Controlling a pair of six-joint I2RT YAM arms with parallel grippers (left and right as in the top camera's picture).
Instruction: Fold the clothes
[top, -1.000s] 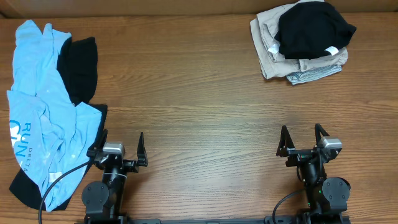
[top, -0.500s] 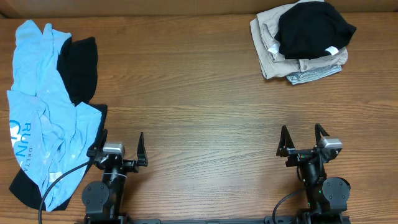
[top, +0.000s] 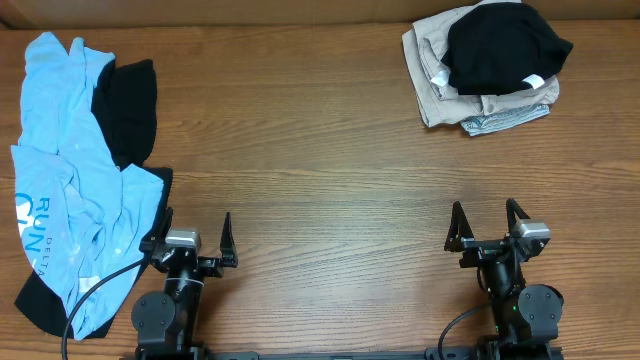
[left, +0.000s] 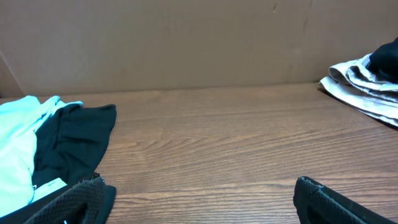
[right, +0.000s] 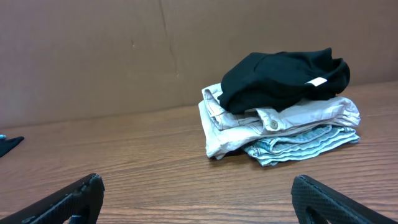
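Fingers, near edge: left fingers (top: 228, 240) and right fingers (top: 456, 228) stand spread apart and empty, parked low at the front of the counter and pointing away. This is judged a rest pose before any reach.
Counter: brown wood-grain counter (top: 320, 150), bare between the two arms, which leaves room to lay a garment flat.
Unfolded heap, left: crumpled light blue T-shirt with blue lettering (top: 70, 190) lies just beside the left fingers, untouched. A long black fabric garment (top: 125, 110) lies partly under it, showing at its far side and near corner. Both sit on the left arm's side, probably as work waiting.
Finished pile, far right: folded stack of black, beige and pale denim clothes (top: 485, 65), well apart from the heap, likely done pieces kept out of the working space.
Backdrop: plain brown cardboard wall (left: 186, 43) behind the counter.
Change from earlier frames: none visible. Arms, heap and stack lie where they did a second ago.
Stage: judged the outset of a fold, with nothing gripped.
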